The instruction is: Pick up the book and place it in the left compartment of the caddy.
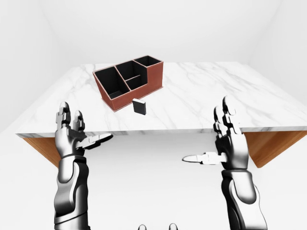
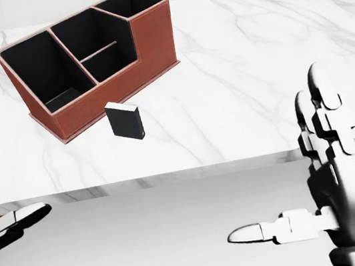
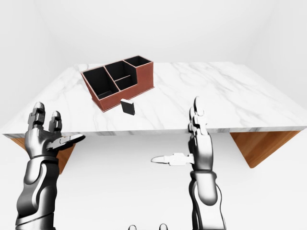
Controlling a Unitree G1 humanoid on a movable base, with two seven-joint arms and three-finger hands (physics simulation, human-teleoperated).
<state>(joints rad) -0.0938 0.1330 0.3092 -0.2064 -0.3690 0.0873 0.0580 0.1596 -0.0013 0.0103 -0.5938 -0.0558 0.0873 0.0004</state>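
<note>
I see the white marble surface (image 2: 274,63) filling most of the head view, its near edge running across the lower half and brown wood showing under its corners in the eye views. On it, toward eleven o'clock in the head view, sits the caddy (image 2: 149,39): a reddish-brown box with a black lining, set at an angle, with one large left compartment (image 2: 42,70), two smaller middle sections split by a low divider, and a taller bin at its right end. I can read no brand or lettering on it. My right robot hand (image 2: 311,209) is at five o'clock, below the surface's edge, open with its fingers pointing up and thumb stretched toward the left. My left robot hand (image 1: 79,139) is at eight o'clock in the left-eye view, also open, fingers up and thumb out to the right, holding nothing. The book (image 2: 125,120) stands upright on the surface just beside the caddy's near wall, at about six o'clock from the caddy; it is small and black with a thin pale strip along its top edge, and no title or label is legible.
</note>
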